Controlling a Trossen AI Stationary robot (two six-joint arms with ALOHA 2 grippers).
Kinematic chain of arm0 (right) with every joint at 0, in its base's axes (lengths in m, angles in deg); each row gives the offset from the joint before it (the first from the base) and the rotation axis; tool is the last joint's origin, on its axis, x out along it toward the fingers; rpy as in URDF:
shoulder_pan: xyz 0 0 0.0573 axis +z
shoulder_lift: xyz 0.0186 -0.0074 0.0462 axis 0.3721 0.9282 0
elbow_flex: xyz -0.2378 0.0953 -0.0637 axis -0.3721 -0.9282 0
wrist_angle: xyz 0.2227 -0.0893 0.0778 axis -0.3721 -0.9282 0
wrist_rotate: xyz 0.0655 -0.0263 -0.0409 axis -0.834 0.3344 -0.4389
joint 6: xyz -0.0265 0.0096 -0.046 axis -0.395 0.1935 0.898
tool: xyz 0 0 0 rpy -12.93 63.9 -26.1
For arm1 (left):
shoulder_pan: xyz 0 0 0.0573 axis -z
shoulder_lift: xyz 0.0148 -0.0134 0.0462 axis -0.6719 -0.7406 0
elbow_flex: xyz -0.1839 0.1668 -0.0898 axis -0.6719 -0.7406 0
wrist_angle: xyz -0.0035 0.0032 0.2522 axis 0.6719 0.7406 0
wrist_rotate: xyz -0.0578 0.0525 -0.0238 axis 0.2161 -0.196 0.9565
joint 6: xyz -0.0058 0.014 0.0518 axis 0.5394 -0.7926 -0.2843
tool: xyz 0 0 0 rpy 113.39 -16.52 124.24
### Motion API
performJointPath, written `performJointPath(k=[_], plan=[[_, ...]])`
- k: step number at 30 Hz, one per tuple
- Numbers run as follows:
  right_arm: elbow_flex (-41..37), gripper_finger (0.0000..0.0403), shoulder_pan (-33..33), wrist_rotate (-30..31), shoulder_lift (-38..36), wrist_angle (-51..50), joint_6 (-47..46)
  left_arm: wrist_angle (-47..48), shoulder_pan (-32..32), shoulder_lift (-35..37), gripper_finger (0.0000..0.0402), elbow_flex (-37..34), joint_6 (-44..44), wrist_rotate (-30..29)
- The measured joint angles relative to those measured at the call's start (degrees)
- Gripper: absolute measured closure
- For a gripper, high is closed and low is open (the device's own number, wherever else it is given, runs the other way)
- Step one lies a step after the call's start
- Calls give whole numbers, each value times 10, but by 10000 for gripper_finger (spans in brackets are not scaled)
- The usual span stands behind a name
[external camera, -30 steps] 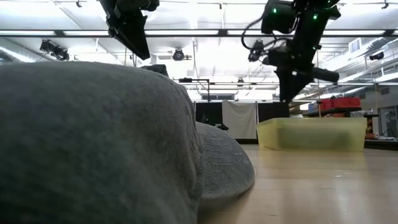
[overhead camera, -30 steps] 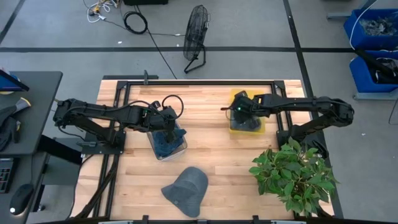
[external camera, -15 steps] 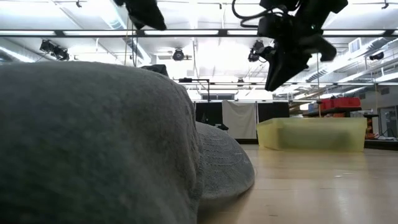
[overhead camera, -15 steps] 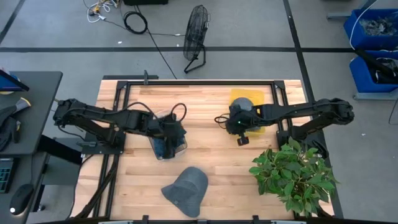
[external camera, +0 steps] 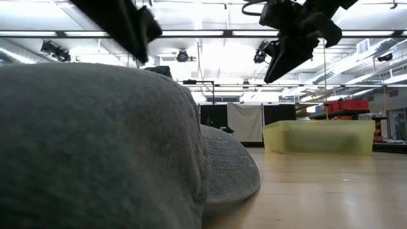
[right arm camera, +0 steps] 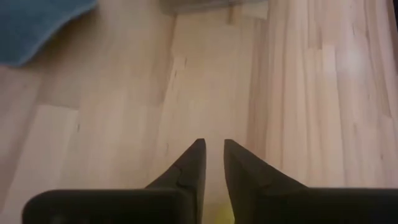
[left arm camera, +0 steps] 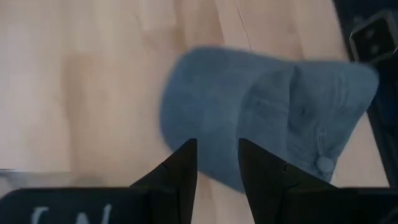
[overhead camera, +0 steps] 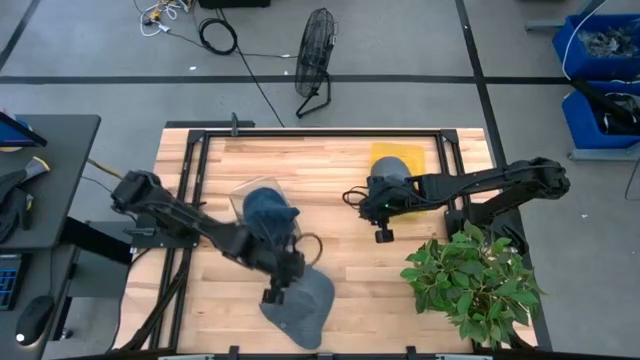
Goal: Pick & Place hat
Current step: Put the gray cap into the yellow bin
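3 hats: two grey (overhead camera: 302,305), one blue (overhead camera: 266,207); 2 bins: clear (overhead camera: 240,200), yellow (overhead camera: 408,156); 1 plant (overhead camera: 470,280); 1 fan (overhead camera: 315,55).

Hat (overhead camera: 303,303) at six o'clock on the table (overhead camera: 340,290), left gripper (overhead camera: 272,296) over it; clear bin (overhead camera: 262,213) toward ten, yellow bin (overhead camera: 398,160) toward two, right gripper (overhead camera: 381,236) near it, plant (overhead camera: 470,278) at four.

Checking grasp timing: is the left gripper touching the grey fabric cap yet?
Not yet. In the left wrist view the left gripper overlaps the grey fabric cap, jaws slightly parted, but is still above it.
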Motion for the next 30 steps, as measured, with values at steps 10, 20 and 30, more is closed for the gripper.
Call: performJointPath(k=[10,20,30], plan=[[0,329,0,1,0,2,2,8,42,-78,280,0,34,30],[0,330,0,1,0,1,15,1,38,-57,280,10,98,40],[0,330,0,1,0,0,15,3,38,-102,280,10,135,64]])
